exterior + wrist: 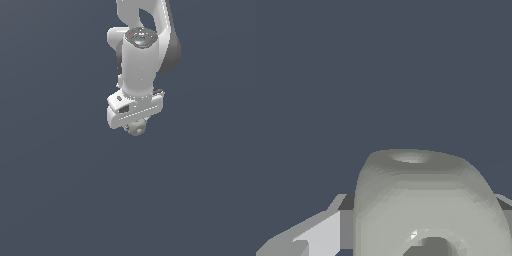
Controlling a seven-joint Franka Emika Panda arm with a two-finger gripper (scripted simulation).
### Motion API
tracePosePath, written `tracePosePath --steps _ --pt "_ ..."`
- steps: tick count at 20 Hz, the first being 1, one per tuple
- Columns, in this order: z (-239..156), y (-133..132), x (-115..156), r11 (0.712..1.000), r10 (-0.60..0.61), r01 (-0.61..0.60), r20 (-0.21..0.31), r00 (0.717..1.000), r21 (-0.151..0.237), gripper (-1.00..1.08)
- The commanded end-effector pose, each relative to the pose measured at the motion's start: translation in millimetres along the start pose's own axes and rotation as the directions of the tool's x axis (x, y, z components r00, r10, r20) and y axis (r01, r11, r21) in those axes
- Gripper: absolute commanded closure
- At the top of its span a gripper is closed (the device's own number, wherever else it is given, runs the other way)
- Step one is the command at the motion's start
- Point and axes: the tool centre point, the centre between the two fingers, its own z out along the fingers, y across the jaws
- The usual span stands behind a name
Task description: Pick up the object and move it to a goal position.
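All around my hand lies flat dark blue-grey ground (60, 200), unbroken to every edge of the exterior view, with nothing near me on any side. My white arm (142, 55) comes down from above and is cut off at the frame's upper edge. My gripper (134, 125) is pinching the object (136, 128), a small pale grey-green dimpled lump peeking out just beneath my palm. Close up, the object (426, 205) fills the wrist view's foreground, hiding most of my fingers (318, 235); its lower part is cropped.
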Motion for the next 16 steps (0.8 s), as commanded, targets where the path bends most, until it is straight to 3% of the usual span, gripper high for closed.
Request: tracePosePath --steps 1,9,16 --pt "-29 10 -6 1.0 0.0 0.0 0.0 1.0 0.001 1.08" --pt "-115 40 -19 1.0 0.0 0.0 0.0 1.0 0.001 1.08" --pt "-165 59 -26 1.0 0.0 0.0 0.001 1.0 0.0 1.08"
